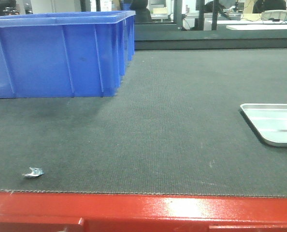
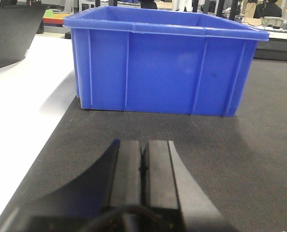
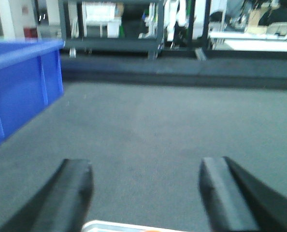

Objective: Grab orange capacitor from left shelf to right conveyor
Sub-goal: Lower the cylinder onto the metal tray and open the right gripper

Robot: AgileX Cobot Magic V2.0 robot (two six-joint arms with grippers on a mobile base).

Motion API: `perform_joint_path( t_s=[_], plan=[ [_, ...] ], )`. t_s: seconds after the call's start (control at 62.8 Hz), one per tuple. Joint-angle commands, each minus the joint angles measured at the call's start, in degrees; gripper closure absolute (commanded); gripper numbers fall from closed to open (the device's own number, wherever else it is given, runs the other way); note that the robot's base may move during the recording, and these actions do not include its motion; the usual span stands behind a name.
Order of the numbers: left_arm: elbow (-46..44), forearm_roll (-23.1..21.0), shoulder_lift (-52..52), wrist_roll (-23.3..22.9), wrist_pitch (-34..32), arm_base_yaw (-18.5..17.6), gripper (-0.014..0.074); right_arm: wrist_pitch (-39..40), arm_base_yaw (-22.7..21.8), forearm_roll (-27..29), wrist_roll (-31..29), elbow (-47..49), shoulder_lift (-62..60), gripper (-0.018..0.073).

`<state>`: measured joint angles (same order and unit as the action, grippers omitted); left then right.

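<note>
Left tool [image 2: 143,164] closed, right tool [image 3: 146,193] open

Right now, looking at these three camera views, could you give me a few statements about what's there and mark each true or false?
1. A blue bin stands on the dark belt. True.
2. The left gripper has its jaws spread wide. False: they are pressed together, holding nothing.
3. The right gripper has its jaws apart. True.
4. A metal tray lies at the belt's right side. True.
5. The orange capacitor sits in the middle of the belt. False: it is not seen there.
6. The belt's front frame is green. False: it is red.
</note>
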<state>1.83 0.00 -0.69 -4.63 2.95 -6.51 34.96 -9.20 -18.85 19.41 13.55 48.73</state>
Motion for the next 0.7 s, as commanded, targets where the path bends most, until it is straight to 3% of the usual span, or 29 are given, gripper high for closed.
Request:
perform_joint_path(
  t_s=[0.0,0.143,0.287,0.414,0.526,0.685],
  plan=[
    [-0.3,0.0,-1.1,0.0,-5.1,-0.1,0.0701,-2.6,0.6,0.0,1.6,1.2,-5.6,0.0144],
    [-0.3,0.0,-1.1,0.0,-5.1,-0.1,0.0701,-13.1,2.8,0.0,1.6,1.2,-12.9,0.0372],
    [-0.3,0.0,-1.1,0.0,-5.1,-0.1,0.0701,-26.6,6.0,0.0,1.7,2.3,-20.7,0.0523],
    [-0.3,0.0,-1.1,0.0,-5.1,-0.1,0.0701,-43.1,8.8,1.5,1.7,5.8,-26.0,0.0519],
    [-0.3,0.0,-1.1,0.0,-5.1,-0.1,0.0701,-53.9,10.0,7.2,1.7,9.3,-29.4,0.0519],
    [-0.3,0.0,-1.1,0.0,-5.1,-0.1,0.0701,-56.8,10.1,9.1,1.7,11.0,-30.7,0.0519]
  ],
)
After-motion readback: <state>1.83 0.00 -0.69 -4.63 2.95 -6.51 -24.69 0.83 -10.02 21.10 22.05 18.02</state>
